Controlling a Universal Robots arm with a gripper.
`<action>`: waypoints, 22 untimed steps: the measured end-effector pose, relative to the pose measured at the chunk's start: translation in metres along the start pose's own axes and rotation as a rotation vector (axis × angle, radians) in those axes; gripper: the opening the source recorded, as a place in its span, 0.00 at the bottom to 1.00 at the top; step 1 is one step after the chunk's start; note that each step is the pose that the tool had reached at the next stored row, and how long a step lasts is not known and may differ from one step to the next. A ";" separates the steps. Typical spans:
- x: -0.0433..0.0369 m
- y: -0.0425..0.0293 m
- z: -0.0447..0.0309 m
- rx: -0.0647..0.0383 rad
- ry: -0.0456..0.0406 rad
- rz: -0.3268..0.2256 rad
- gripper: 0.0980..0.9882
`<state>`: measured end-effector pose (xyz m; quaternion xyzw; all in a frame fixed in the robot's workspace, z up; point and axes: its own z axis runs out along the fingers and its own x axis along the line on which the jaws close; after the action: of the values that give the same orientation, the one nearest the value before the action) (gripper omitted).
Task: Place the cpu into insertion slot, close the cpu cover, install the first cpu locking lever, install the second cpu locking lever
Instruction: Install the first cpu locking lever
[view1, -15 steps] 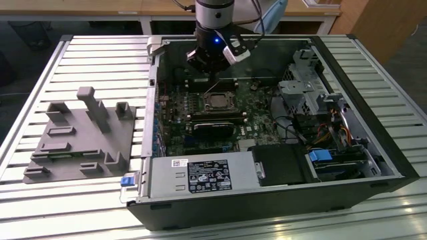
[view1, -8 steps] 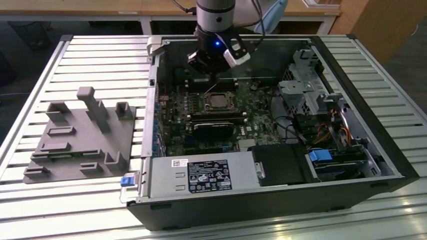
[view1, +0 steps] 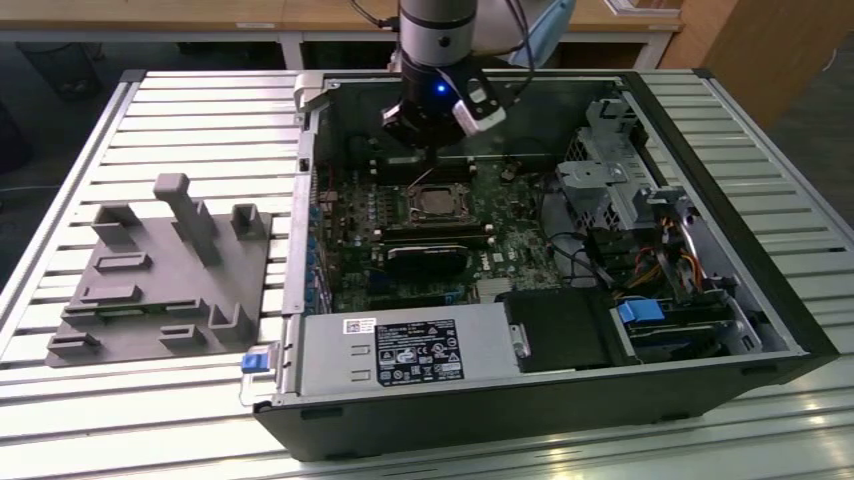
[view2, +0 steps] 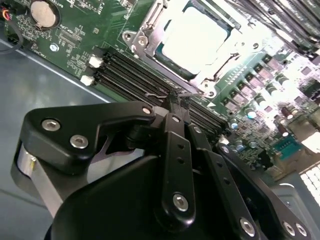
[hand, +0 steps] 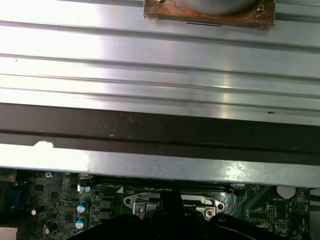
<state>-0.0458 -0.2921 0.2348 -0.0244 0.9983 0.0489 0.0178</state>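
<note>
The cpu shows a bright silver face and lies in the socket on the green motherboard. The cpu cover, a metal frame, lies flat around the cpu's face. The insertion slot is hidden under the two. In the exterior view the cpu sits just in front of my gripper, which hangs low inside the open computer case. My gripper is shut, its black fingertips together at the socket's edge. A thin lever wire runs right at the tips; whether they touch it is unclear. In the first wrist view my gripper stands at the socket frame.
Black memory slots run beside the socket. A wide black block sits in front of the cpu, a power supply at the case front, a drive cage on the exterior view's right. A grey fixture stands on the slatted table.
</note>
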 end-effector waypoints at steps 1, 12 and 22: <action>-0.0015 0.0000 0.0008 0.000 -0.0002 0.001 0.01; -0.0171 -0.0019 0.0135 0.000 -0.0013 0.014 0.01; -0.0204 -0.0007 0.0227 0.001 -0.0017 0.018 0.01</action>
<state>-0.0247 -0.2896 0.2129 -0.0152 0.9985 0.0487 0.0182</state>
